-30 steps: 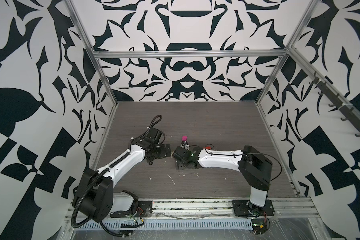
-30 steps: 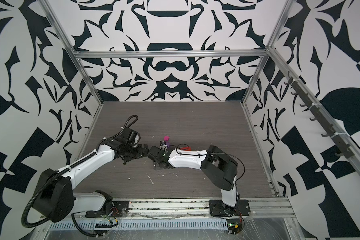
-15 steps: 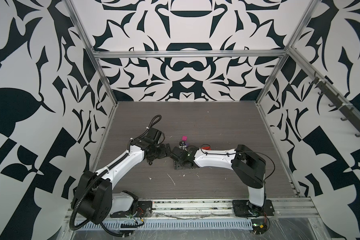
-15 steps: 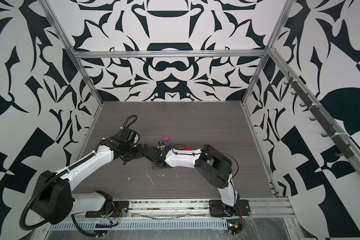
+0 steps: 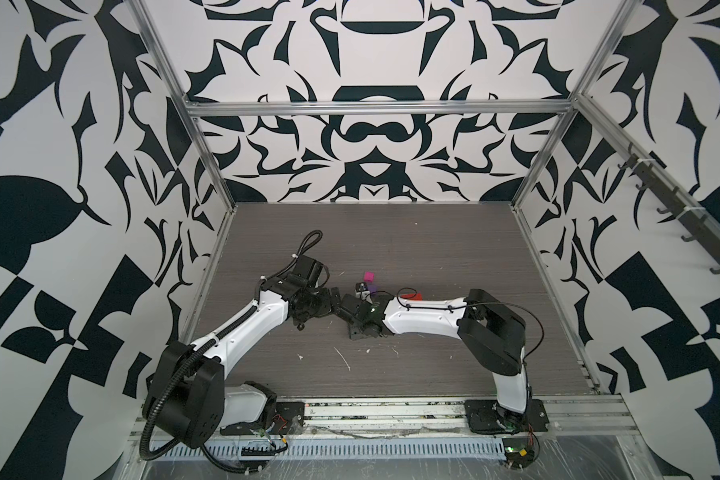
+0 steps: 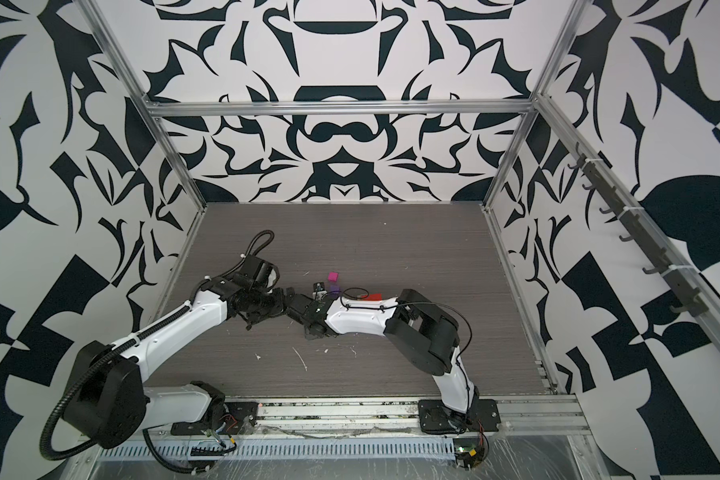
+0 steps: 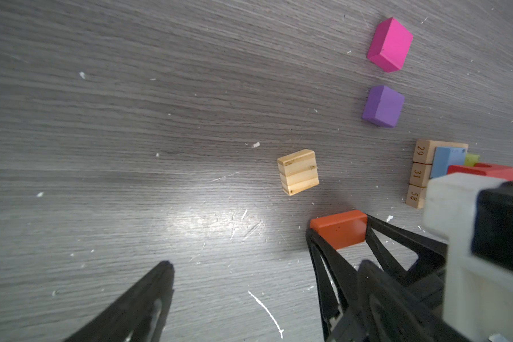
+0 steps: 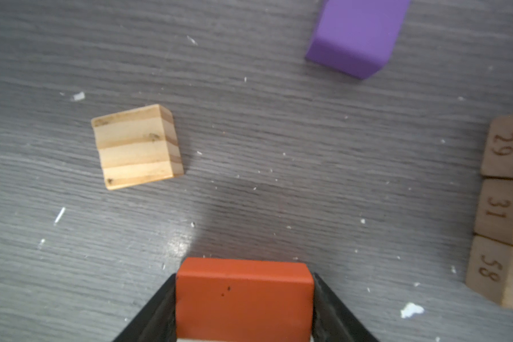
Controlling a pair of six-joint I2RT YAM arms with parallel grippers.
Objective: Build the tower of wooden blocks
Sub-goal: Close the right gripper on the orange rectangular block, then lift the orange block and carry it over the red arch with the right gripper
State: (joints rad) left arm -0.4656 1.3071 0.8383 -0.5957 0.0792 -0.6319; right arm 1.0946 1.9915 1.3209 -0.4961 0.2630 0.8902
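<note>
- The right gripper (image 8: 245,284) is closing on an orange block (image 8: 243,299). One black finger is on each side of it, low over the tabletop (image 8: 279,133).
- The left gripper (image 7: 265,263) hangs just beside it, fingers spread wide with only bare table between them.
- The tabletop is grey wood-grain laminate, scuffed, with white flecks and scratches and a bright glare patch under the fingers.
- Ahead of the right fingertips, off to one side, a tan cube (image 8: 137,146) lies flat by itself.
- To the opposite side, three tan planks (image 8: 504,213) numbered 29, 31 and 58 lie side by side, touching.
- A blue piece (image 7: 446,164), a lime piece (image 7: 471,159) and a red arch (image 7: 483,172) sit on the planks; how they stack is partly hidden.
- Farther ahead lies a purple block (image 8: 356,35), and beyond it a magenta block (image 7: 390,44).
- Black-and-white patterned walls (image 5: 371,137) on an aluminium frame (image 5: 375,107) enclose the table, and a hook rail (image 5: 682,216) runs along one side.
</note>
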